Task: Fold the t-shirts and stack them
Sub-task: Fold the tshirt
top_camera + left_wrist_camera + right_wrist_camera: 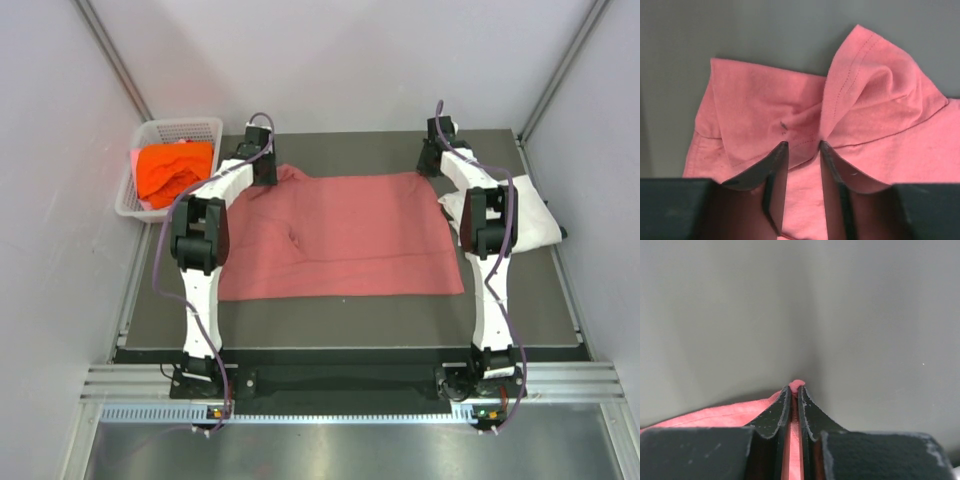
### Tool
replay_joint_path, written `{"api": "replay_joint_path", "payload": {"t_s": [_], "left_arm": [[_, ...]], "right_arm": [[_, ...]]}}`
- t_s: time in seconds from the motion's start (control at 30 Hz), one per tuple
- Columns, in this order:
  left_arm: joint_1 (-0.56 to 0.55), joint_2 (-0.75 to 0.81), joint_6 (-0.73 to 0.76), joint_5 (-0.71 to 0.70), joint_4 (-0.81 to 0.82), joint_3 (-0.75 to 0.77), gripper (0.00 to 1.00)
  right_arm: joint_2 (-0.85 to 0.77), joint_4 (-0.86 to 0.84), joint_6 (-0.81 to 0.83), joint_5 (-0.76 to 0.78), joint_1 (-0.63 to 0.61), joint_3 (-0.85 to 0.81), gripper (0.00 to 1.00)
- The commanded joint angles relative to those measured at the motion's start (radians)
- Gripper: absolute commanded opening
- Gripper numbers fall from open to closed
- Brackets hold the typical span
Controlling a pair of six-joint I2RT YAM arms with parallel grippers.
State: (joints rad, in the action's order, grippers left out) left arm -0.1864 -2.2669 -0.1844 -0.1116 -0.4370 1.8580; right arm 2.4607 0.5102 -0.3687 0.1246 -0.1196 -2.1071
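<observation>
Bases of the 2 arms stand at the near edge, the left base point(195, 375) and the right base point(490, 378), and both arms reach away over the dark mat point(350, 320).

On the mat lies the pink t-shirt point(340, 235), spread almost flat between the 2 arms. Its near hem runs straight across the mat and there is 1 small wrinkle near its middle. Its left side passes under the left arm.

At the far left corner of this shirt is the left gripper point(802, 147). In the left wrist view its 2 fingers point(777, 170) point down onto the cloth. The jaws are apart with a narrow gap, and pink cloth shows in the gap. Just beyond the tips the cloth is bunched, with 1 stitched edge folded over.

At the far right corner is the right gripper point(795, 389). Its jaws are pressed together on a thin edge of the pink t-shirt; a small piece of pink sticks out past the tips, and beyond it is only bare mat.

The white t-shirt point(535, 215) lies on the right side of the mat, partly hidden by the right arm, just beside the right edge of the pink one.

Farthest, to the left of the mat, stands the white basket point(185, 123), and the orange t-shirt point(175, 168) lies crumpled inside it.
</observation>
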Motion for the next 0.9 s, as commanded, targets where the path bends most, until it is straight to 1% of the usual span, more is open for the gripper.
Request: {"api": "replay_joint_path", "payload": {"t_s": [0.0,0.1,0.17,0.2,0.37,0.63,0.77,0.87], "left_arm": [[-0.004,-0.008,0.01,-0.029,0.006,0.035,0.29],[-0.01,0.01,0.031,-0.088,0.02,0.02,0.15],[-0.018,0.032,0.04,-0.102,0.027,0.006,0.07],[-0.019,0.038,0.048,-0.108,0.027,0.003,0.0],[-0.033,0.076,0.06,-0.155,0.024,-0.02,0.0],[-0.045,0.15,0.074,-0.171,0.003,-0.042,0.0],[-0.05,0.178,0.083,-0.177,-0.048,-0.026,0.0],[-0.056,0.194,0.095,-0.215,-0.081,-0.011,0.0]], "right_arm": [[-0.012,-0.016,0.004,-0.016,0.003,0.013,0.0],[-0.016,-0.021,0.005,-0.016,0.001,0.016,0.0],[-0.023,-0.035,0.005,-0.016,0.001,0.025,0.0],[-0.034,-0.042,0.007,-0.016,0.001,0.041,0.0],[-0.063,-0.07,0.002,-0.013,0.006,0.085,0.0],[-0.127,-0.137,-0.021,-0.039,0.009,0.136,0.0],[-0.16,-0.147,-0.027,-0.048,0.011,0.153,0.0],[-0.178,-0.159,-0.027,-0.06,0.011,0.173,0.0]]}}
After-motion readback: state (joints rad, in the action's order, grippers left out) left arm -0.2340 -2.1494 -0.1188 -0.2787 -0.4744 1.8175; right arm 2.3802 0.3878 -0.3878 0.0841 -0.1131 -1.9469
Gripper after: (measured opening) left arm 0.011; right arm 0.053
